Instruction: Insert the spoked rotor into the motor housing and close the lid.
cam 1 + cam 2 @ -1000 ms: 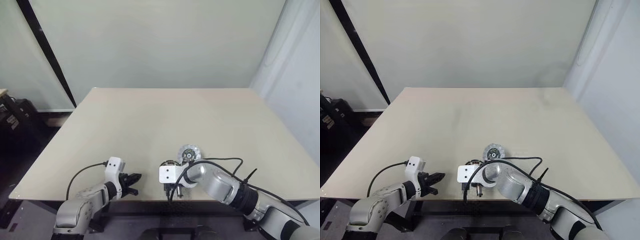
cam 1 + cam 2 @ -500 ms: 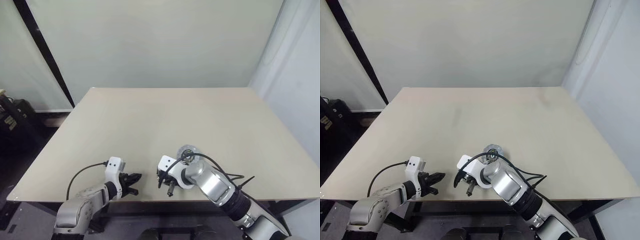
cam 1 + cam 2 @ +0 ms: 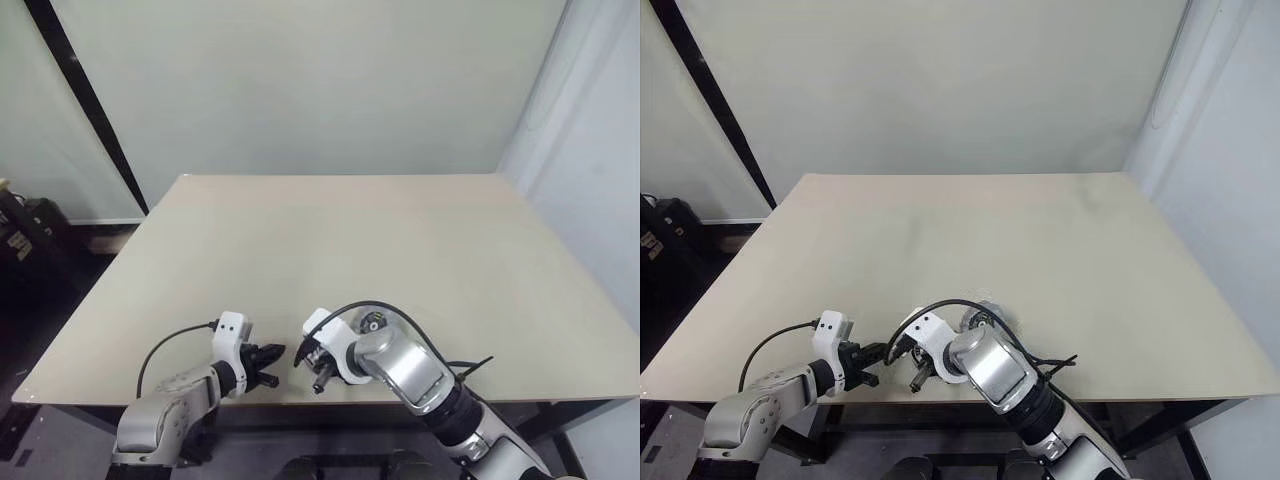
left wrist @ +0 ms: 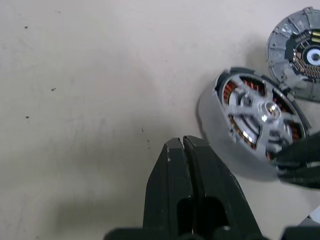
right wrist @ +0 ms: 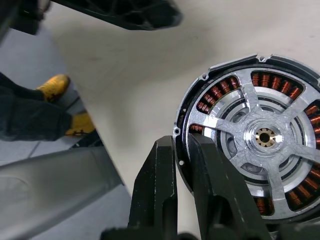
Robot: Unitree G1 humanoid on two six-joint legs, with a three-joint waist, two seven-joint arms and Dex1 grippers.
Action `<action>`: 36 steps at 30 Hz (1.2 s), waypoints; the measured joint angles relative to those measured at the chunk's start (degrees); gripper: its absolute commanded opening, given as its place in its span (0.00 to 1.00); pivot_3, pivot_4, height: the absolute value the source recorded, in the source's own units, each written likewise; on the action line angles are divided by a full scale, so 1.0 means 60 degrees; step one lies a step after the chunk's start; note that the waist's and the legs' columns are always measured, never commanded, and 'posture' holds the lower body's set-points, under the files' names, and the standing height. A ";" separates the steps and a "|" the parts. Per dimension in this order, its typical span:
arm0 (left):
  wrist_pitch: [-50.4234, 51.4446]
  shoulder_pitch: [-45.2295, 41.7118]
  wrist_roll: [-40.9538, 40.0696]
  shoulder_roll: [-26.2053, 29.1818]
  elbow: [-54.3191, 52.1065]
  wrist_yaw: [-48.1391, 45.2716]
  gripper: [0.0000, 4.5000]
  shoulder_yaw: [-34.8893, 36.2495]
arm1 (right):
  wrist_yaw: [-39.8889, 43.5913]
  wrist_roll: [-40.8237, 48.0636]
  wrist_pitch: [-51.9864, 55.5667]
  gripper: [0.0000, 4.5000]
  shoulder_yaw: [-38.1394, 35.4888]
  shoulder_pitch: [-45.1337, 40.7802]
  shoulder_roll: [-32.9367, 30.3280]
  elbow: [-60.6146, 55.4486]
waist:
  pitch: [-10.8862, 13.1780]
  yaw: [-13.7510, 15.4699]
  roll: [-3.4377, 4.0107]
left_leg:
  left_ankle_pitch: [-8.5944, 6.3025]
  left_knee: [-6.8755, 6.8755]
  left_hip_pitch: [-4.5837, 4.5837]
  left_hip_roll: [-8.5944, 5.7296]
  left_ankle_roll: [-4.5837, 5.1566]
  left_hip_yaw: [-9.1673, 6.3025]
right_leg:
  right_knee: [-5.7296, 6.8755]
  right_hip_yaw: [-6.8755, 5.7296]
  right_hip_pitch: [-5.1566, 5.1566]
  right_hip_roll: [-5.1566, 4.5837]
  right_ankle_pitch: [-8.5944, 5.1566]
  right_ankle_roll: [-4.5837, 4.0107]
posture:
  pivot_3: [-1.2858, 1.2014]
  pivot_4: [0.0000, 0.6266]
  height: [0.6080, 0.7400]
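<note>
The motor housing (image 5: 250,140) sat flat on the table close to the near edge, pinched by its dark rim in the right gripper (image 5: 182,150); the spoked rotor (image 4: 262,112) was seen seated over the copper coils; the lid (image 4: 299,52) lay flat on the table just beside the housing, at about one o'clock from it; the left gripper (image 4: 183,150), fingers pressed together and empty, hovered at the housing's nine o'clock, near but apart.
</note>
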 measured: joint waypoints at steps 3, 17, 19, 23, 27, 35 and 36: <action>-0.0026 -0.0001 0.0052 -0.0030 0.0001 0.0000 0.00 0.0000 | 0.0114 0.0255 -0.0161 0.23 0.0401 -0.0149 -0.0319 -0.0003 | 0.0000 0.0000 0.0000 | 0.0000 0.0002 0.0000 0.0000 0.0000 -0.0001 | 0.0000 -0.0001 0.0002 0.0000 0.0000 0.0000 | 0.52 0.00 1.00; -0.0110 -0.0011 0.0096 -0.0058 0.0063 -0.0053 0.00 -0.0004 | 0.0097 0.1341 -0.0036 1.00 0.0331 -0.0357 -0.0919 -0.1868 | 0.0001 0.0007 0.0001 | 0.0000 0.0012 -0.0003 -0.0002 0.0000 -0.0004 | -0.0001 -0.0003 0.0005 -0.0003 -0.0001 -0.0001 | 0.52 0.00 1.00; -0.0266 -0.0011 0.0123 -0.0029 0.0113 -0.0207 0.00 -0.0028 | -0.0080 0.1432 0.0020 1.00 -0.0119 -0.0359 -0.0991 -0.2269 | 0.0001 0.0008 0.0000 | 0.0000 0.0013 -0.0003 -0.0002 0.0000 -0.0004 | 0.0000 -0.0004 0.0005 -0.0004 -0.0002 -0.0002 | 0.52 0.00 1.00; -0.0821 0.0060 0.0134 0.0163 0.0135 -0.0760 0.00 -0.0052 | -0.0490 0.1420 -0.0224 1.00 -0.1130 -0.0375 -0.1509 -0.2563 | 0.0001 0.0007 0.0002 | -0.0001 0.0016 -0.0005 -0.0004 -0.0002 0.0001 | -0.0007 -0.0002 0.0004 -0.0007 -0.0003 -0.0005 | 0.52 0.00 1.00; -0.1191 0.0365 0.0117 0.0433 0.0129 -0.1297 0.00 -0.0036 | -0.0908 0.1356 -0.0985 1.00 -0.2215 -0.0378 -0.2350 -0.2514 | 0.0003 0.0007 0.0004 | -0.0001 0.0009 -0.0013 -0.0005 -0.0001 0.0004 | -0.0018 -0.0001 0.0000 -0.0010 -0.0003 -0.0005 | 0.52 0.00 1.00; -0.1352 0.0578 0.0065 0.0559 0.0100 -0.1641 0.00 0.0039 | -0.1426 -0.0265 -0.4360 1.00 -0.2575 -0.0238 -0.5261 -0.0726 | 0.0009 0.0010 0.0013 | -0.0003 -0.0014 -0.0020 -0.0007 0.0011 0.0019 | -0.0097 0.0002 0.0024 -0.0014 -0.0002 -0.0004 | 0.52 0.00 1.00; -0.1357 0.0578 0.0065 0.0562 0.0094 -0.1648 0.00 0.0040 | -0.1403 -0.0521 -0.4653 1.00 -0.2445 -0.0166 -0.5540 -0.0443 | 0.0008 0.0008 0.0011 | -0.0006 -0.0017 -0.0020 -0.0007 0.0017 0.0021 | -0.0101 0.0004 0.0025 -0.0014 -0.0002 -0.0003 | 0.52 0.00 1.00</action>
